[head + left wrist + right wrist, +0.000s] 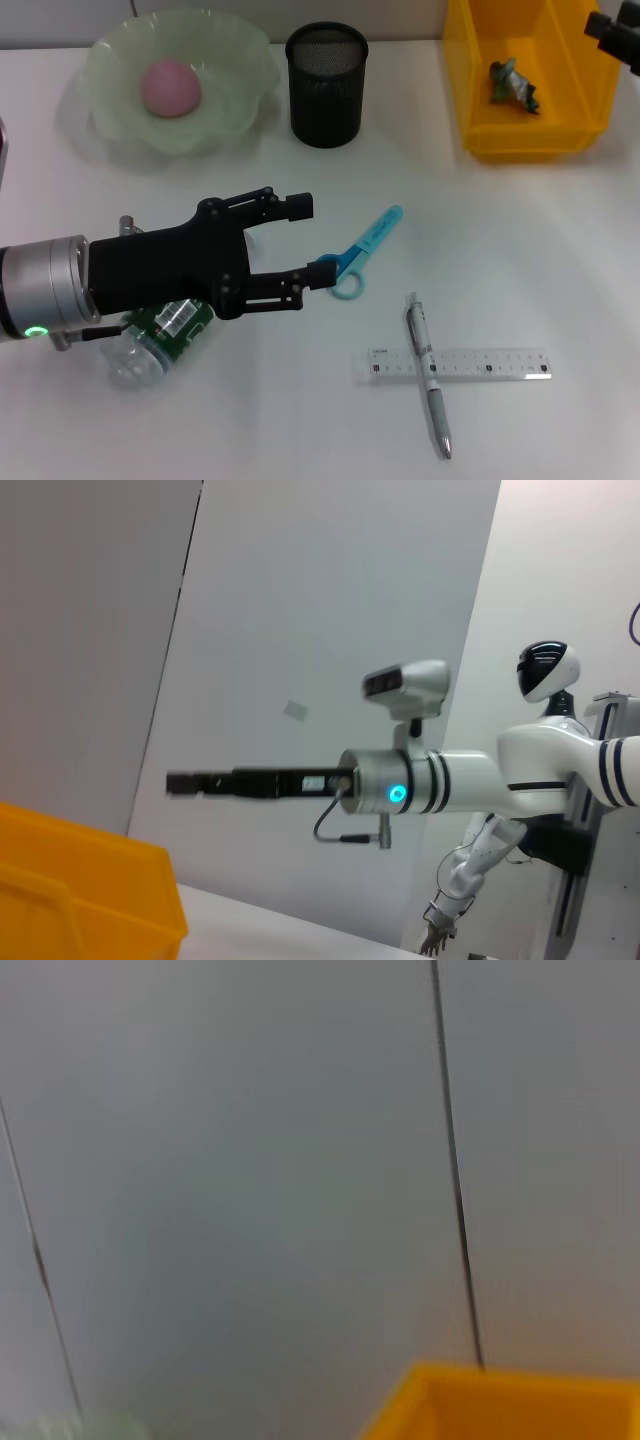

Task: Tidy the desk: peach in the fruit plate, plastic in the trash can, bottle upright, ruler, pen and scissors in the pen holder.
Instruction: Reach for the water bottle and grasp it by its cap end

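My left gripper (308,240) is open and holds nothing, hovering mid-table. One fingertip (322,272) overlaps the handle end of the blue scissors (368,245) lying flat. The bottle (160,332) with a green label lies on its side under my left arm. A grey pen (428,372) lies across a clear ruler (470,362) at the front right. The pink peach (169,86) rests in the green fruit plate (235,75). The black mesh pen holder (327,85) stands empty. A crumpled plastic wrapper (513,84) lies in the yellow trash can (530,140). My right gripper (615,35) is raised at the far right, above the can.
The left wrist view shows my right arm (420,780) stretched out level above the yellow can's corner (90,900). The right wrist view shows a grey wall and the can's rim (510,1400).
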